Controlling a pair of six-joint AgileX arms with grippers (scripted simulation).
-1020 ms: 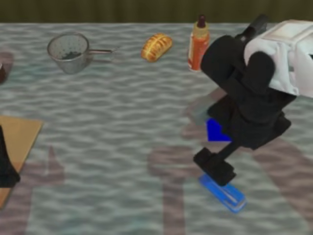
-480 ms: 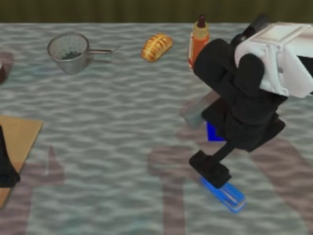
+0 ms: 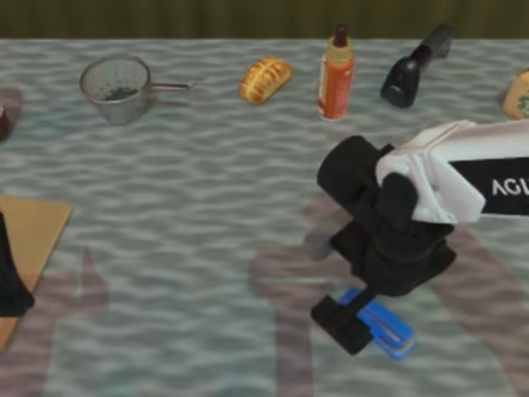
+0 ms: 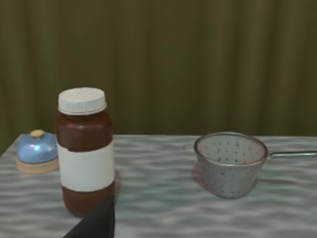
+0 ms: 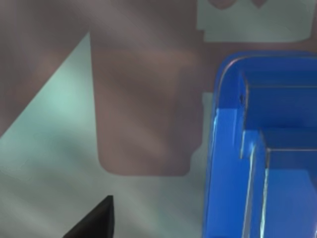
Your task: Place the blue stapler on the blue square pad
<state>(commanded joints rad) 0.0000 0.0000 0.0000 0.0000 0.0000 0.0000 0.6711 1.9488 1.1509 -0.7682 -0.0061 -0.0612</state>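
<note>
Lowered, right gripper (image 3: 351, 324) covers blue stapler (image 3: 387, 327) on rippled table (image 3: 207, 207); jaws' state unclear.

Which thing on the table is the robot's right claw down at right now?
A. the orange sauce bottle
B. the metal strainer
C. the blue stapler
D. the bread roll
C: in the top view the right gripper sits low over one end of the blue stapler, far from the things along the table's far edge.

Bright-blue stapler (image 3: 387, 329), black pincer (image 3: 340, 322), grey-green wavy-patterned table (image 3: 207, 215), orange bottle (image 3: 335, 78)
</note>
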